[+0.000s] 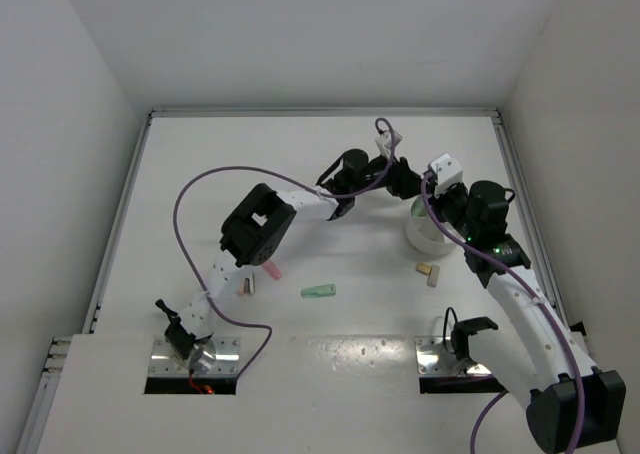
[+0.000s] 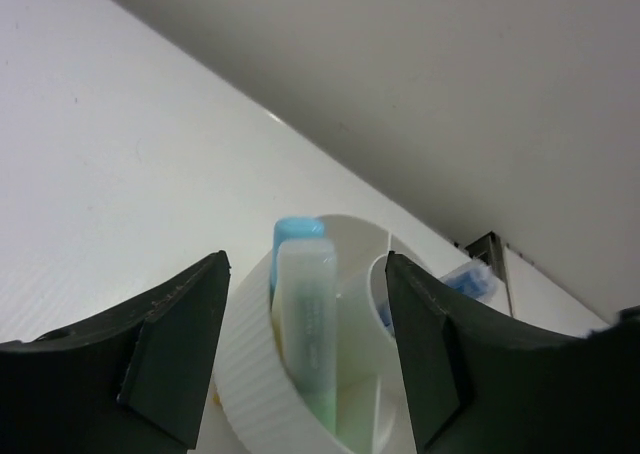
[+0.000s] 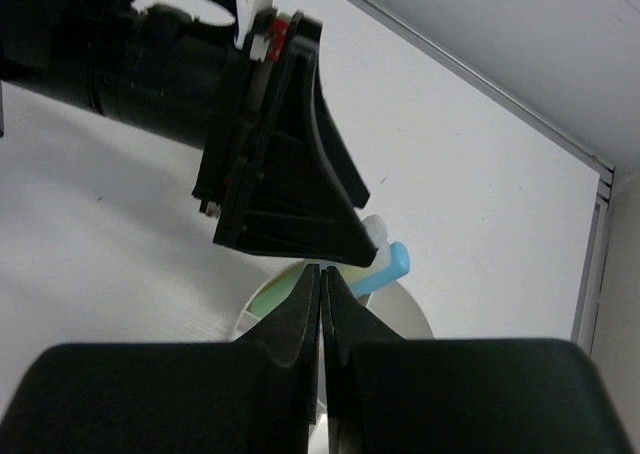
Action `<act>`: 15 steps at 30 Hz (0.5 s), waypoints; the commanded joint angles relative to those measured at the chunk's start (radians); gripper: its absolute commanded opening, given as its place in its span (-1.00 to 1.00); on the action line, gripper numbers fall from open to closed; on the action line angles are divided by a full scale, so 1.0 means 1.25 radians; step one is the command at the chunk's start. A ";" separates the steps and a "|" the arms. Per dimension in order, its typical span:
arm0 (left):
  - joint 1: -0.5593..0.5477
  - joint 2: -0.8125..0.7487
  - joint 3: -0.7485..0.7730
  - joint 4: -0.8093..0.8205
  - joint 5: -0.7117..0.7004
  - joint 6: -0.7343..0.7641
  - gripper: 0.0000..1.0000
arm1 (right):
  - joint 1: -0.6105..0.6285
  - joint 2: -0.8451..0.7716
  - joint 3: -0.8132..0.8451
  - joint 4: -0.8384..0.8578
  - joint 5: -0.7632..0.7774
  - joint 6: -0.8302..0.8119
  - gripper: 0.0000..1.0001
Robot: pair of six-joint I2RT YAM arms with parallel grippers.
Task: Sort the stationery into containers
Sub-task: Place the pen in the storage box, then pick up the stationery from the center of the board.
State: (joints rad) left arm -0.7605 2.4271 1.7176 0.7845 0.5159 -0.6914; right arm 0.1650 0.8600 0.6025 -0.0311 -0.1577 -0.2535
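The top external camera sits high above and behind the arm bases [image 1: 190, 354], looking down over the whole bench [image 1: 330, 164] as far as the back wall [image 1: 320, 44]. The left wrist camera looks out between the fingers of the left gripper [image 2: 305, 269], very near the white tub [image 2: 255, 394], and faces that wall. The right wrist camera looks along the right gripper [image 3: 321, 274] from close by. All three views share the tub.

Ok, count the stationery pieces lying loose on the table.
6: pink stick and two small pieces by the left arm, green stick mid-table, tan block and grey block near the tub. Others may be hidden.
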 commanded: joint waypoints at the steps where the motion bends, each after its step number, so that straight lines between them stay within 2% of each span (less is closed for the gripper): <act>1: 0.006 -0.076 0.041 0.003 0.007 0.032 0.40 | -0.004 0.000 0.000 0.030 -0.012 -0.006 -1.00; 7: 0.030 -0.134 -0.023 0.003 -0.041 0.032 0.42 | -0.004 0.000 0.000 0.030 -0.020 -0.006 -1.00; 8: 0.030 -0.151 -0.065 0.014 -0.054 0.024 0.42 | -0.004 0.000 0.000 0.030 -0.020 -0.006 -1.00; 9: 0.040 -0.193 -0.089 0.014 -0.098 0.012 0.37 | -0.004 0.000 0.000 0.030 -0.020 -0.006 -1.00; 10: 0.052 -0.221 -0.116 -0.028 -0.129 0.012 0.19 | -0.004 0.000 0.008 0.030 -0.020 -0.006 -1.00; 11: 0.060 -0.250 -0.178 -0.052 -0.200 -0.003 -0.13 | -0.004 0.000 0.008 0.030 -0.020 -0.006 -1.00; 12: 0.067 -0.286 -0.216 -0.075 -0.241 -0.003 -0.99 | -0.004 -0.007 0.008 0.022 -0.020 -0.006 -0.64; 13: 0.067 -0.368 -0.251 -0.190 -0.303 -0.010 -1.00 | -0.004 -0.007 0.008 0.010 -0.037 -0.013 -0.20; 14: 0.067 -0.411 -0.302 -0.264 -0.434 -0.010 -1.00 | -0.004 -0.007 0.015 -0.003 -0.054 -0.020 0.28; 15: 0.053 -0.453 -0.326 -0.336 -0.508 0.003 -1.00 | -0.004 0.000 0.015 -0.025 -0.115 -0.044 0.63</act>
State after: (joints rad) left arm -0.6956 2.0392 1.3773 0.5781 0.2028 -0.6933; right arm 0.1650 0.8597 0.6029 -0.0456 -0.1905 -0.2680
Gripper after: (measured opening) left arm 0.010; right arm 0.729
